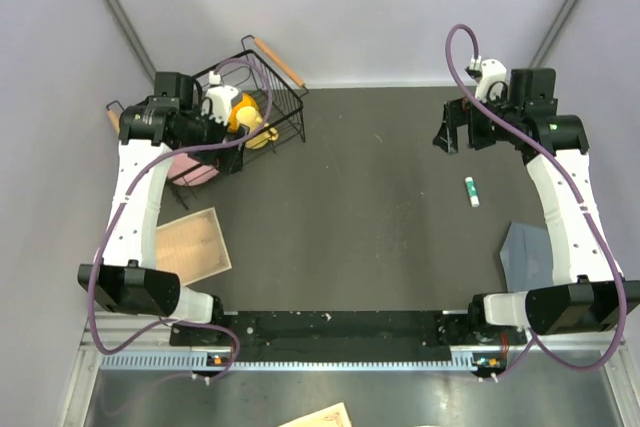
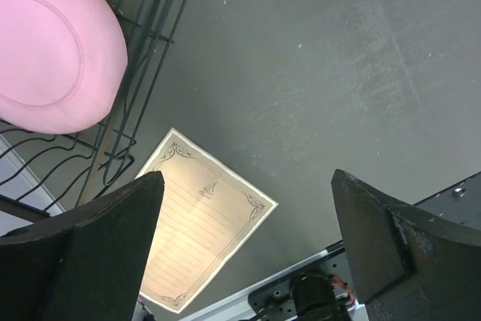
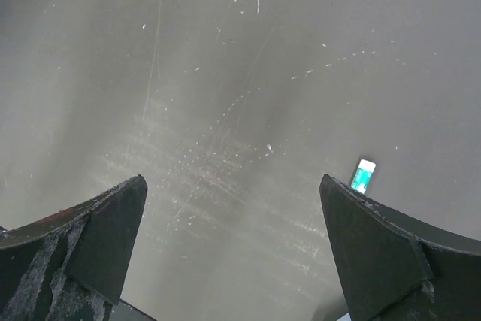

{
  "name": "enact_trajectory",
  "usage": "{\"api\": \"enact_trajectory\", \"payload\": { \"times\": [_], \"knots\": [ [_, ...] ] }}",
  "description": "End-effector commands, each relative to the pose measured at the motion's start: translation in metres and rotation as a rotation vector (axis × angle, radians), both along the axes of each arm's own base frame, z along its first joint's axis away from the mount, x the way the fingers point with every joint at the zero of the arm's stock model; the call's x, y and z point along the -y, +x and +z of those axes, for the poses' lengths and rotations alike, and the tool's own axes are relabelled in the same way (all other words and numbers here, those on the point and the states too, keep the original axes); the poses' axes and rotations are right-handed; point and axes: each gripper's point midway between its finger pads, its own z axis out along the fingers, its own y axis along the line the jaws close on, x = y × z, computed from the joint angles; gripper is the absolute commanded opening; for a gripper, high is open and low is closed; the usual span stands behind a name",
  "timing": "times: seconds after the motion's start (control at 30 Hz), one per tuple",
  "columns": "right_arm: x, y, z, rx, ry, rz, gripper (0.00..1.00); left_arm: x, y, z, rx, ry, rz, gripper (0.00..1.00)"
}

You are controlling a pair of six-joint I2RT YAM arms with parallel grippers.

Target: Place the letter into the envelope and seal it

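The letter is a tan card lying flat at the table's near left; in the left wrist view it shows ruled lines and an ornate border. The blue-grey envelope lies at the near right, partly hidden under the right arm. My left gripper hangs high beside the wire basket, open and empty, well above the letter. My right gripper hangs high over the far right of the table, open and empty.
A black wire basket at the far left holds a yellow object, with a pink round thing by it. A white-and-green glue stick lies on the dark mat right of centre, also seen in the right wrist view.
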Motion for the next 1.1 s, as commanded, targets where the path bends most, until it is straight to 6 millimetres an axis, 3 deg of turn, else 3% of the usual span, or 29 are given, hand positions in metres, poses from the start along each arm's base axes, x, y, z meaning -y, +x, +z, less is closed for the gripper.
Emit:
{"api": "enact_trajectory", "payload": {
  "times": [0.0, 0.17, 0.3, 0.43, 0.5, 0.7, 0.97, 1.07],
  "knots": [
    [-0.005, -0.008, 0.007, 0.033, 0.003, 0.036, 0.99, -0.009, -0.023, -0.015, -0.01, 0.104, -0.126, 0.99],
    [-0.008, -0.008, 0.003, 0.022, 0.002, 0.047, 0.99, -0.026, -0.06, -0.056, -0.082, 0.293, -0.285, 0.99],
    [-0.012, -0.008, 0.001, 0.01, 0.008, 0.058, 0.99, -0.041, -0.095, -0.104, -0.179, 0.382, -0.366, 0.99],
    [-0.013, -0.007, -0.001, 0.002, 0.009, 0.059, 0.99, -0.057, -0.113, -0.142, -0.256, 0.456, -0.394, 0.99],
    [-0.013, -0.007, -0.001, 0.003, 0.01, 0.06, 0.99, -0.065, -0.117, -0.159, -0.278, 0.501, -0.387, 0.99],
    [-0.013, -0.008, -0.004, -0.005, 0.005, 0.063, 0.99, -0.058, -0.128, -0.197, -0.303, 0.524, -0.455, 0.99],
    [-0.016, -0.009, -0.014, -0.034, 0.013, 0.073, 0.99, -0.053, -0.103, -0.233, -0.231, 0.598, -0.481, 0.99],
    [-0.015, -0.009, -0.017, -0.039, 0.007, 0.074, 0.99, -0.055, -0.105, -0.249, -0.256, 0.612, -0.526, 0.99]
  ]
}}
